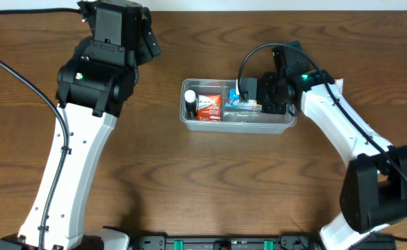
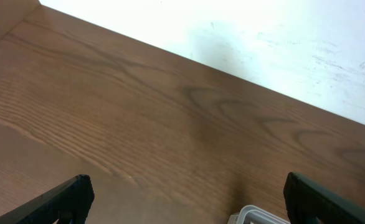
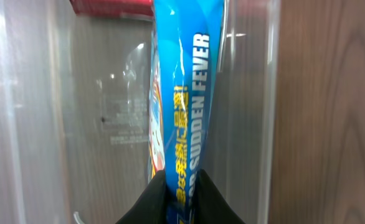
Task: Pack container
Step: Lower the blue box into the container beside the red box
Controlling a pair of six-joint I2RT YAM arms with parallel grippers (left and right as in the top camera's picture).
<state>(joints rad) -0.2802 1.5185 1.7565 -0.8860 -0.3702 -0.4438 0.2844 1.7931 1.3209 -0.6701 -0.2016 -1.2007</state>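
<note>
Reach from the right side now: angles up from the near right edge of the table (image 1: 189, 187), bends at the elbow and ends with the right gripper (image 1: 247, 98) dipped into the container (image 1: 273, 129), close to its far wall. Pinches a blue packet (image 1: 239, 103) there, jaws narrow, black fingertips (image 3: 146, 202) clamped on one end of it in the wrist view. Holds the packet on edge, right against the clear wall, lettering running along its length.

Over on the left: stretches long up the left side of the table and ends with the left gripper (image 1: 148, 42) near the far edge, well apart from the container. Shows jaws wide with only bare wood under them, and just catches a corner of the container at the bottom of the left wrist view.

Sits mid-table, long side across, clear plastic with rounded corners and a rim. Carries a dark bottle (image 1: 190, 105) with a white cap at the left end, a red box (image 1: 208, 108) just beside it, then the blue packet right of the box. Shows a plain greyish floor at the right end.
</note>
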